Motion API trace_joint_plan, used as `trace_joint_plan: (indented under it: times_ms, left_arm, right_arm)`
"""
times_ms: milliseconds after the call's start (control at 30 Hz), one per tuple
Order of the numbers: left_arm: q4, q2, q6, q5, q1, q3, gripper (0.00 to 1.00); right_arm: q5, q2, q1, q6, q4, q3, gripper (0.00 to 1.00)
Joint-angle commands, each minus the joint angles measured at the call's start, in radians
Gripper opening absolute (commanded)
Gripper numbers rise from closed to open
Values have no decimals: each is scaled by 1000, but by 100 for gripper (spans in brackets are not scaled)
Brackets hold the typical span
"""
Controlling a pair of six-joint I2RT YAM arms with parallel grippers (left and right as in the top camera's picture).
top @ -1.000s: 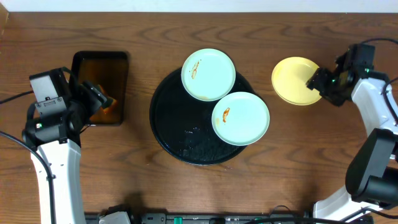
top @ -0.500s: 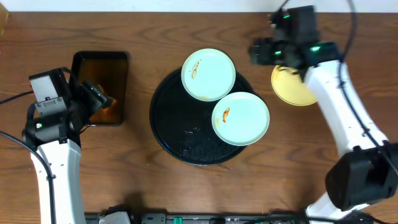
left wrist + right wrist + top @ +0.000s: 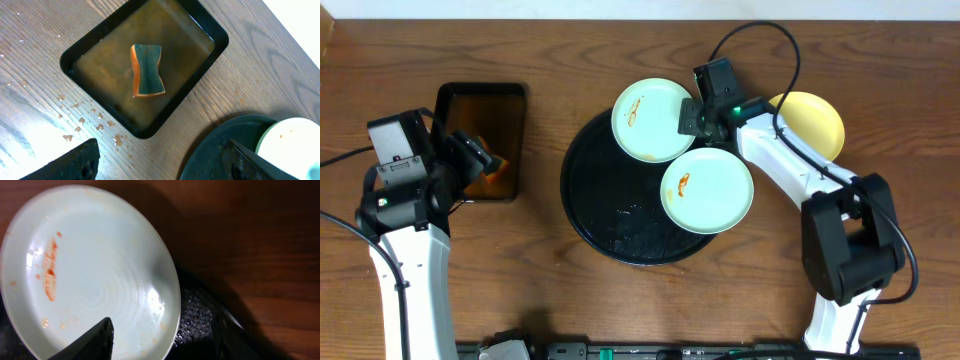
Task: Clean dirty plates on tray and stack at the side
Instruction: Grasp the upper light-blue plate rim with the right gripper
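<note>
Two pale mint-blue plates with orange sauce smears lie on the round black tray (image 3: 595, 205): one at its far rim (image 3: 650, 120), one at its right (image 3: 708, 192). A pale yellow plate (image 3: 815, 118) sits on the table to the right of the tray. My right gripper (image 3: 692, 117) is open over the right edge of the far plate (image 3: 90, 270), one finger above the plate, the other above the tray (image 3: 200, 325). My left gripper (image 3: 160, 165) is open and empty over the small rectangular tray.
A small rectangular black tray (image 3: 448, 105) of brown liquid holds an orange and green sponge (image 3: 147, 70) at the left. Brown droplets (image 3: 80, 122) spot the wood beside it. The right arm's cable (image 3: 760, 40) loops over the far table.
My right arm has swung left from the yellow plate, which stays on the table, to the right edge of the far mint plate. The left arm has not moved.
</note>
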Motion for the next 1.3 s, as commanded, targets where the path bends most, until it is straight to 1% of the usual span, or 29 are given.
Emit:
trace_joint_plan:
  times_ms: [0, 133, 233, 300, 433, 467, 533, 633, 733, 833, 967, 1033, 1133, 1167, 1200, 1233, 1267]
  left_arm:
    - [-3, -1, -8, -5, 0, 9, 79]
    - [-3, -1, -8, -5, 0, 9, 79]
    - [-3, -1, -8, -5, 0, 9, 79]
    - [-3, -1, -8, -5, 0, 9, 80]
    - [-3, -1, -8, -5, 0, 9, 80]
    - [-3, -1, -8, -5, 0, 9, 79]
    - [-3, -1, -8, -5, 0, 9, 79]
    - [-3, -1, -8, -5, 0, 9, 80]
    - [-3, -1, -8, -5, 0, 9, 79]
    - [-3, -1, -8, -5, 0, 9, 80]
    - [-3, -1, -8, -5, 0, 9, 80]
    - [-3, -1, -8, -5, 0, 9, 79]
    - [-3, -1, -8, -5, 0, 9, 80]
    - [-3, -1, -8, -5, 0, 9, 79]
    - [-3, -1, -8, -5, 0, 9, 79]
    - [-3, -1, -8, -5, 0, 9, 80]
    - [-3, -1, -8, -5, 0, 9, 79]
  right_arm:
    - [-19, 9, -3, 26, 5, -3, 61]
    - [-33, 28, -7, 19, 0, -3, 60]
    - [-105, 56, -13, 11, -11, 10, 60]
    - [-187, 58, -29, -5, -26, 32, 61]
    - [-193, 58, -47, -54, -134, 92, 61]
    - [-198, 59, -52, -71, -176, 115, 63]
    - [-212, 59, -61, -97, -228, 156, 62]
    - [-180, 67, -58, -103, -195, 163, 52]
    - [-116, 119, -43, -73, -167, 163, 55]
    - [-106, 175, -39, -55, -145, 164, 55]
    - [-106, 185, -45, -51, -142, 164, 52]
    - [-106, 185, -45, -51, -142, 164, 48]
    - [-106, 187, -33, -51, -137, 164, 37]
    - [-106, 187, -27, -51, -132, 164, 30]
    - [-107, 187, -21, -51, -127, 164, 25]
    - [-107, 187, -14, -51, -122, 164, 15]
    - [-106, 187, -9, -51, -121, 164, 9]
